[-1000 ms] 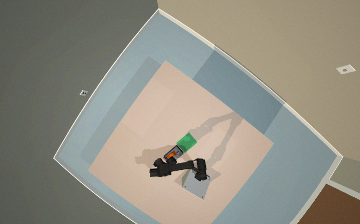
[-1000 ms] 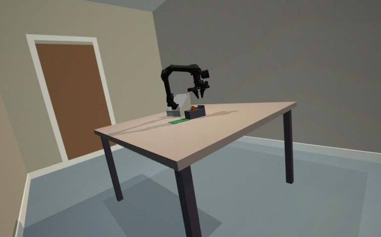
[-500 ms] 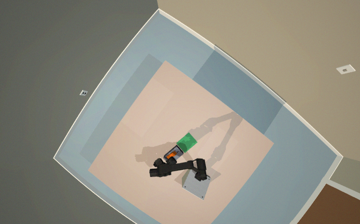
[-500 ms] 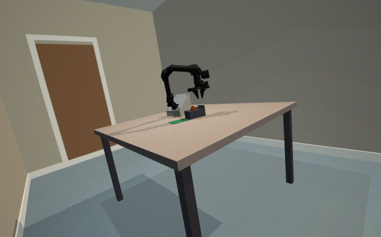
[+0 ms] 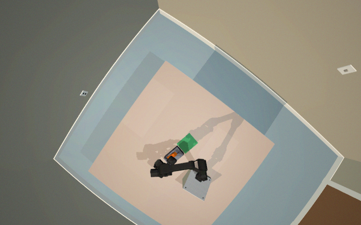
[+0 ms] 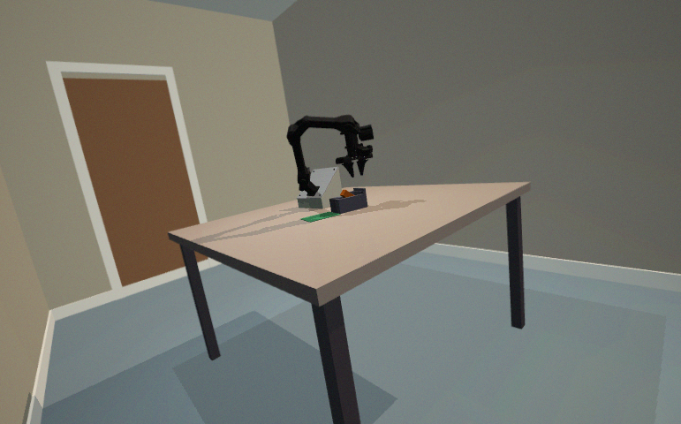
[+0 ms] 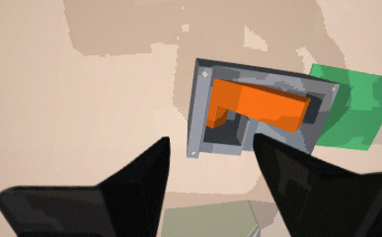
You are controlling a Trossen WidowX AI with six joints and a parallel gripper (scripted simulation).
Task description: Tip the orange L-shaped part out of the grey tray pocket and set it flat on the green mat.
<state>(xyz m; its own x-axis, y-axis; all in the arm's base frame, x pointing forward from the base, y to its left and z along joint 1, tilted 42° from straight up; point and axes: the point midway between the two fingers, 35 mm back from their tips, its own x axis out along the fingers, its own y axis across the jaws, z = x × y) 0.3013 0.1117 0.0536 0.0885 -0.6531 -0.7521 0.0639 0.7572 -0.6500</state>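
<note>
The orange part (image 5: pixel 173 154) (image 6: pixel 346 193) (image 7: pixel 259 105) sits tilted in the grey tray (image 5: pixel 180 153) (image 6: pixel 348 203) (image 7: pixel 198 114). Its L-shaped end is low in the pocket at the left in the wrist view; its straight end, nearer the mat, is raised and shows above the tray's near wall in the exterior view. The green mat (image 5: pixel 192 138) (image 6: pixel 318 217) (image 7: pixel 380 94) lies flat at the tray's end and bears nothing. My gripper (image 6: pixel 357 175) (image 7: pixel 211 141) is open and empty, pointing down well above the tray. The arm hides most of it in the top view.
The arm's base block (image 5: pixel 196 188) (image 6: pixel 327 178) (image 7: pixel 207 217) with a sloping metal plate stands on the table (image 5: pixel 149 111) (image 6: pixel 386 230) close to the tray. The tray has raised walls around the part. Arm shadows cross the table, the tray and the mat.
</note>
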